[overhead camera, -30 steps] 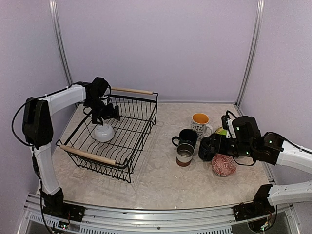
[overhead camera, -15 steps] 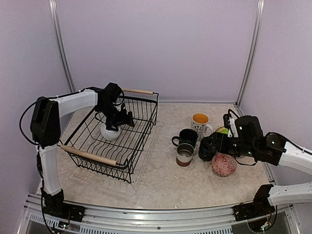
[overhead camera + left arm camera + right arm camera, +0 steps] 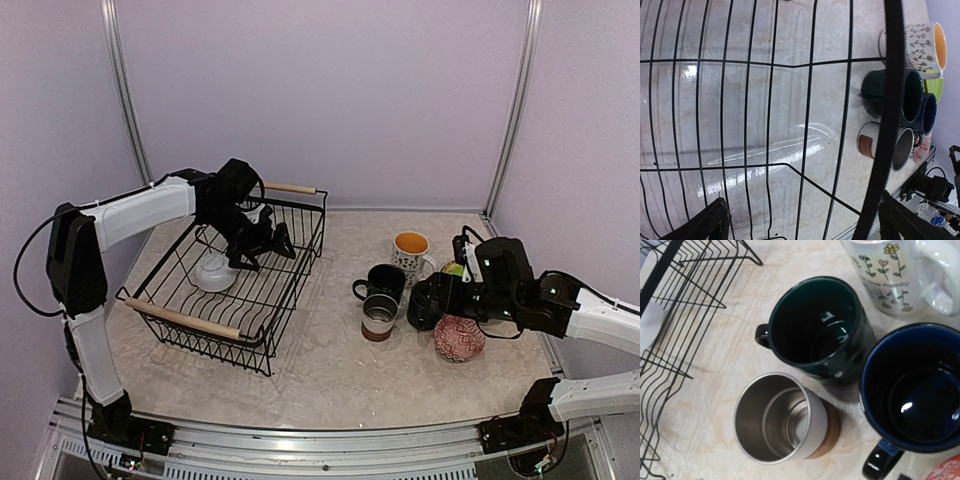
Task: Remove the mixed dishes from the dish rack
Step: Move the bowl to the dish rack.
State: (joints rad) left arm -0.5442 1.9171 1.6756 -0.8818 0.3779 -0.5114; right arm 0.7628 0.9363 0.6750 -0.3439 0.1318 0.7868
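Observation:
The dish rack [image 3: 181, 318] stands at the left, with a white bowl [image 3: 213, 272] upside down inside it. My left gripper [image 3: 278, 245] hovers open over the rack's right half, away from the bowl. In the left wrist view only rack wires [image 3: 890, 100] and table lie between its fingertips [image 3: 712, 222]. Unloaded dishes stand on the table at the right: patterned white mug [image 3: 890, 280], dark green mug [image 3: 815, 325], blue mug [image 3: 915, 390], steel cup [image 3: 775, 420]. My right gripper [image 3: 428, 300] hangs just above the blue mug; its fingers do not show.
A red patterned bowl [image 3: 459, 338] sits at the near right of the mugs, and a lime green dish [image 3: 455, 268] lies behind my right gripper. The rack's corner [image 3: 662, 270] is well away from the steel cup. Cage posts rise at the back corners.
My left gripper has swung right across the rack, from directly over the white bowl to the rack's right half. The bowl shifted briefly and lies back down. The right arm has stayed put.

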